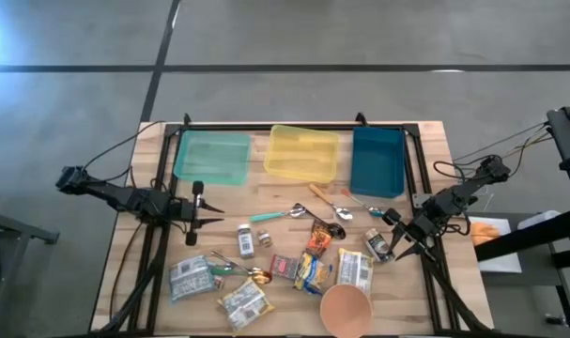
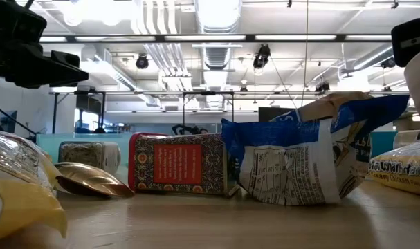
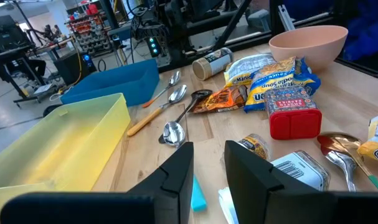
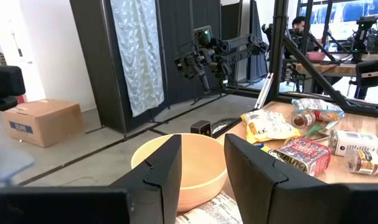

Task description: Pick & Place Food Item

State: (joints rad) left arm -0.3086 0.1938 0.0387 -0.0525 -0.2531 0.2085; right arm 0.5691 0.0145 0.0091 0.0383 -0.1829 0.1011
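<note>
High view and low view show green bin [image 1: 212, 157], left tool [image 1: 207, 214].

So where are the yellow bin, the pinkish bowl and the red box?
yellow bin [image 1: 303, 153], high view, bare floor of the bin
pinkish bowl [image 1: 346, 308], high view, inside
red box [image 3: 293, 118], left wrist view, front face

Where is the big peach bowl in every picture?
High view: the peach bowl sits at the table's front edge, right of centre.
Low view: not in it.
Left wrist view: bowl far across the table, beyond the snack packets.
Right wrist view: bowl close, just past the right gripper.
Shared landmark: the red box.
</note>
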